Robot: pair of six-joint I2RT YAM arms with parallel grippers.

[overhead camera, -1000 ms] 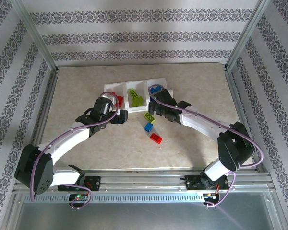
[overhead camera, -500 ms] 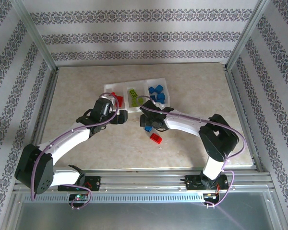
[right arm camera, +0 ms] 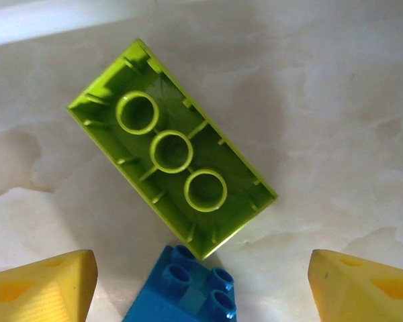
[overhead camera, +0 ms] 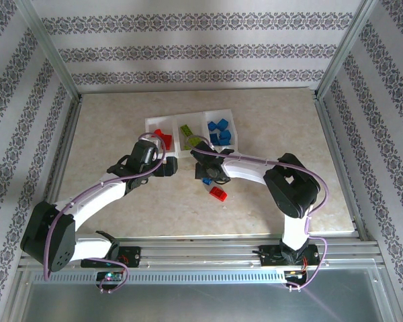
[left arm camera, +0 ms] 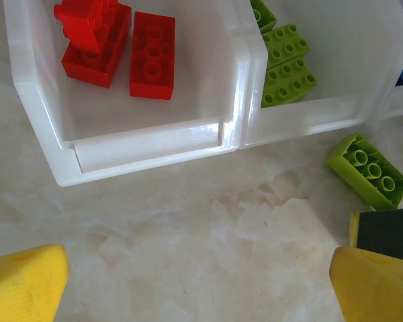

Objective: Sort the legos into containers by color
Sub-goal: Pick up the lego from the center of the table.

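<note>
Beige marbled worktop [overhead camera: 289, 121] carries the white plastic three-compartment tray [left arm camera: 148, 137]: reds left, limes middle, blues right. Sorting looks mostly done.

Left claw [left arm camera: 198, 288]: fingers wide apart, empty, hanging before the red compartment, probably parked clear.

Right claw [right arm camera: 208, 282]: fingers apart, gripping nothing, straddling the upturned lime green brick [right arm camera: 171, 151] just outside the tray. This looks like the next pick.

Loose red brick [overhead camera: 218, 194] lies nearby. Small blue brick [right arm camera: 188, 292] touches the lime's corner and may snag.

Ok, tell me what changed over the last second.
The right arm swung left, off the blue compartment and out over the table. The right hand now hangs open over the upturned lime green brick, beside a blue brick. Nothing was visibly taken or released. The left hand, open before the red compartment, and the loose red brick stayed put.
</note>
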